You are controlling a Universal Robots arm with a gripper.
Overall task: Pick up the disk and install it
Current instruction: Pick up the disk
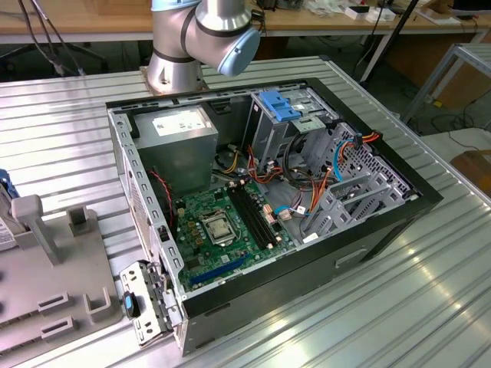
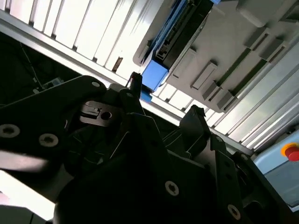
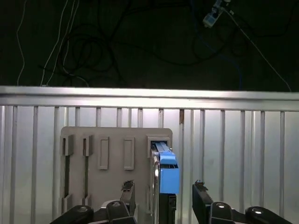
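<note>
On the exterior view's left, the matte grey slotted holder point(image 1: 69, 261) carries the disk point(image 3: 168, 175) upright on edge: dark metal body, glossy blue plastic bracket. My claw point(image 3: 163, 189) hangs spread, one black finger on either side, gripping nothing — pickup and install both undone, by my reckoning. Rightward, the open case point(image 1: 368, 230) sits on the ribbed aluminium table point(image 1: 383, 330) — green board point(image 1: 222, 222), tangled cables point(image 1: 307, 192), perforated steel cage point(image 1: 360, 176).
</note>
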